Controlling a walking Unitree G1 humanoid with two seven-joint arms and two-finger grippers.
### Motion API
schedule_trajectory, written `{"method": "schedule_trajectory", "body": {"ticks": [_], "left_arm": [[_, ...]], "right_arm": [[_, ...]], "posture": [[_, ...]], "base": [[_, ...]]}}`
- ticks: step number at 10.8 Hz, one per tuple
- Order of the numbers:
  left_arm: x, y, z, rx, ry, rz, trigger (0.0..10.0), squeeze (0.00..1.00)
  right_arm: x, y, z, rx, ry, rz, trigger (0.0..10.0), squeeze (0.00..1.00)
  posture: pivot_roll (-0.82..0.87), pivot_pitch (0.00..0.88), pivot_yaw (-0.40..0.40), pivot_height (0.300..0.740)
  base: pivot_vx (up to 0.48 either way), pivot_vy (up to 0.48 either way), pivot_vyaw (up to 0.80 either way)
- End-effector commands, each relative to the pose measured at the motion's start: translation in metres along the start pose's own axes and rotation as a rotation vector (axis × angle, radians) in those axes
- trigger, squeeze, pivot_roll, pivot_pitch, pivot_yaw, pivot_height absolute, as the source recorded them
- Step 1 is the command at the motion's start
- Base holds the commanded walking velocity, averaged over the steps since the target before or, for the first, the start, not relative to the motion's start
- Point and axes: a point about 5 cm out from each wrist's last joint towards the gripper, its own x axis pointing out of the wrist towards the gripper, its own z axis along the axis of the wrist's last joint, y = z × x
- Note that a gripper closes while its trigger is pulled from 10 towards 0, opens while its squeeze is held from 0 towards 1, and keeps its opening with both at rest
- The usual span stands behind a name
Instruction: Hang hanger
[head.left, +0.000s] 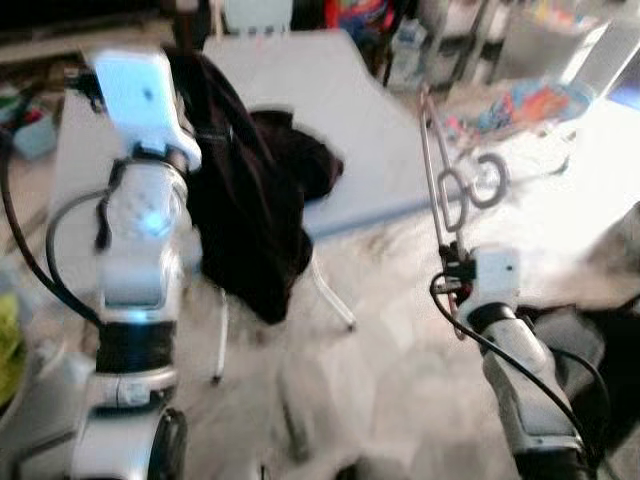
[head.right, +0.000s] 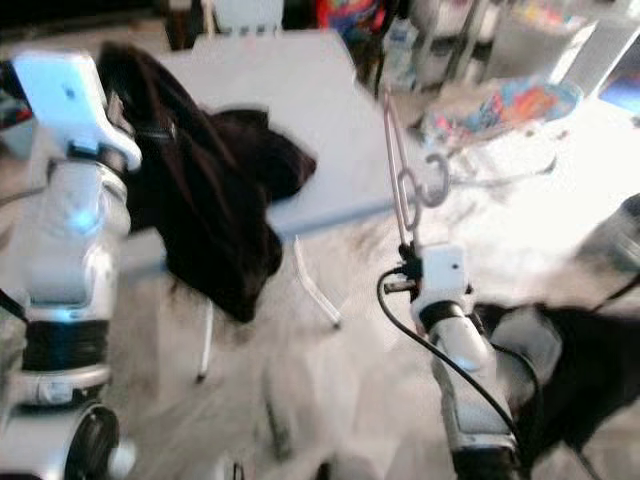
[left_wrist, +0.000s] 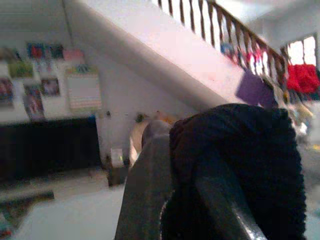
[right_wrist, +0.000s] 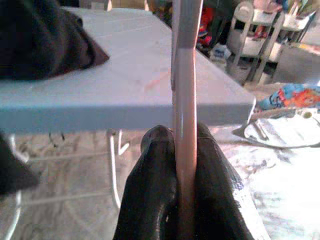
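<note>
Now right pincer (right_wrist: 184, 145) clamps pink hanger (head.left: 437, 170); left pincer (left_wrist: 190, 165) grips dark garment (head.left: 250, 200).

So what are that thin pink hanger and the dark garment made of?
The thin pink hanger, clamped in the right tool, looks like smooth glossy plastic, with a grey, probably plastic hook. The dark garment in the left tool looks like soft matte fabric; it drapes and folds.
</note>
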Motion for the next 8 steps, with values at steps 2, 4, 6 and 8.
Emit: {"method": "schedule_trajectory", "body": {"ticks": [2,4,6,8], "left_arm": [[0.006,0.021,0.005,0.057,-0.029,0.076,10.0,0.0],[0.009,0.032,0.005,0.095,-0.025,0.145,10.0,0.0],[0.012,0.041,0.01,0.174,-0.053,0.19,10.0,0.0],[0.016,0.046,0.013,0.195,-0.085,0.172,10.0,0.0]], "right_arm": [[0.003,0.005,0.005,-0.007,-0.024,0.024,10.0,0.0],[0.002,0.004,0.005,-0.011,-0.022,0.029,10.0,0.0],[0.002,0.005,0.003,-0.013,-0.019,0.033,10.0,0.0],[0.002,0.007,0.002,-0.013,-0.019,0.035,10.0,0.0]], "posture": [[-0.06,0.047,-0.006,0.74],[-0.06,0.047,-0.005,0.74],[-0.06,0.049,-0.007,0.74],[-0.06,0.049,-0.007,0.74]], "base": [[0.456,0.0,0.0],[0.418,0.135,0.0],[0.349,0.33,0.0],[0.337,0.341,0.0]]}}
